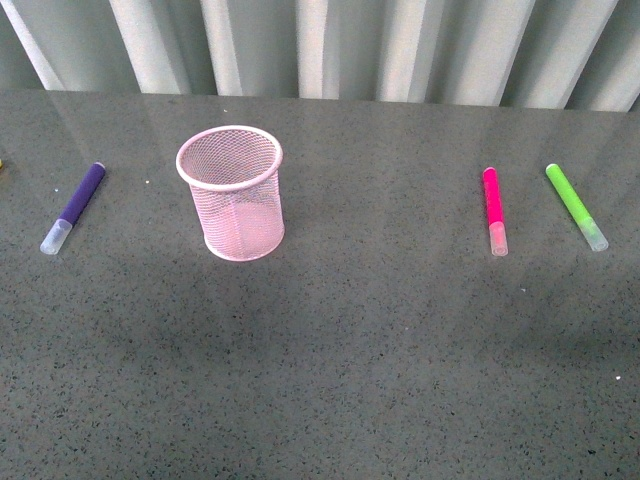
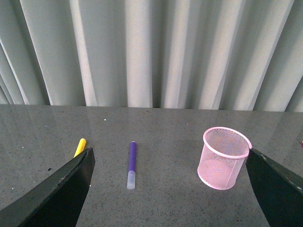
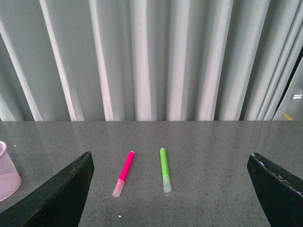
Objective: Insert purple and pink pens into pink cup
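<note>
The left gripper [image 2: 169, 155] and right gripper [image 3: 170, 158] both have their jaws spread wide, holding and touching nothing. The pink cup [image 1: 240, 215] stands upright on the desk [image 1: 350, 350], left of centre. The purple pen [image 1: 75, 205] lies flat to its left and the pink pen [image 1: 494, 208] well to its right, just beside a green pen [image 1: 575, 205].

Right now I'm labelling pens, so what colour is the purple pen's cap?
Pale and translucent, almost clear; the purple pen shows best in the left wrist view.
</note>
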